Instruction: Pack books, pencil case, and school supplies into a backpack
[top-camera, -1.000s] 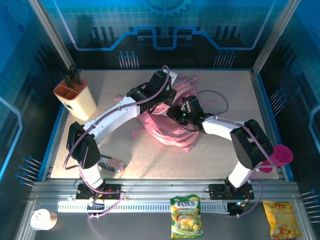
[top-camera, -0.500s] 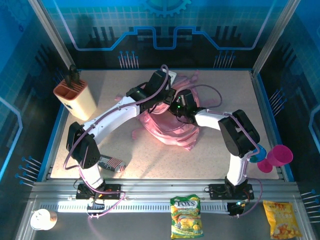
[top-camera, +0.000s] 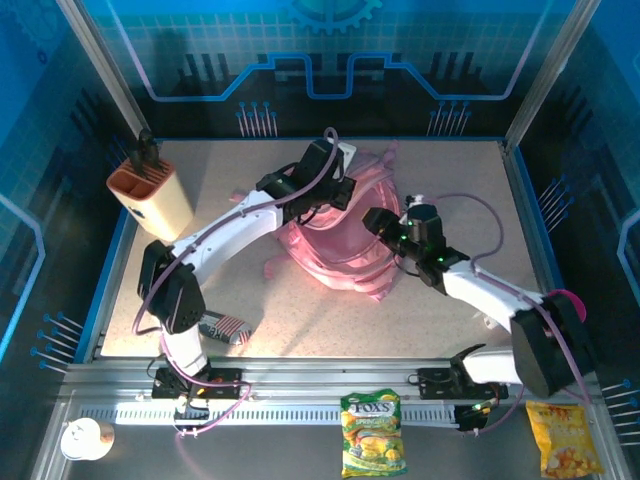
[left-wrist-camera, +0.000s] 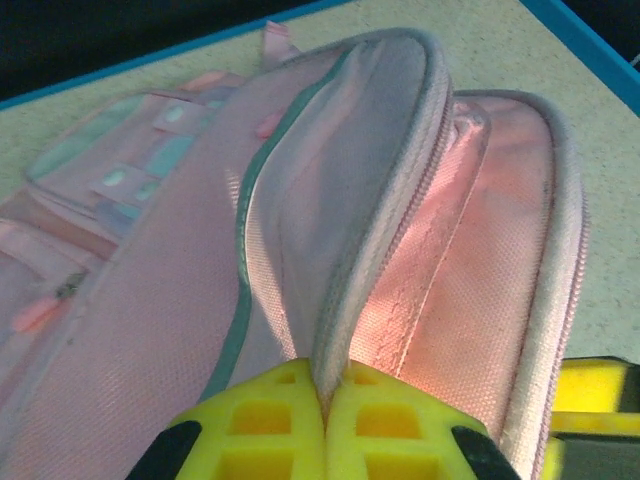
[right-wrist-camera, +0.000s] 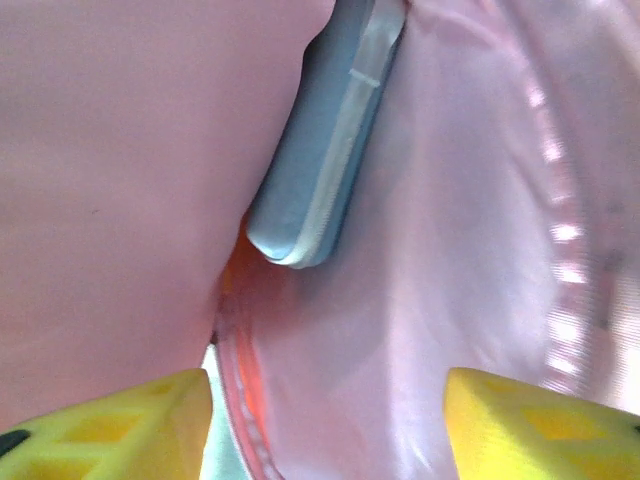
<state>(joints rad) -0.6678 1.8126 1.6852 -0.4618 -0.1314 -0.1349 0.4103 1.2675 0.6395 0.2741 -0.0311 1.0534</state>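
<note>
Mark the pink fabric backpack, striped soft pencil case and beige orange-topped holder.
pink fabric backpack (top-camera: 338, 268): top view, lower front panel.
striped soft pencil case (top-camera: 228, 327): top view, striped end.
beige orange-topped holder (top-camera: 168, 212): top view, side wall.

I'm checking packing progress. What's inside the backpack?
In the right wrist view, the end of one blue-grey case shows between the backpack's pink walls. Whatever lies deeper or behind that fabric is covered, so other items cannot be counted.
</note>
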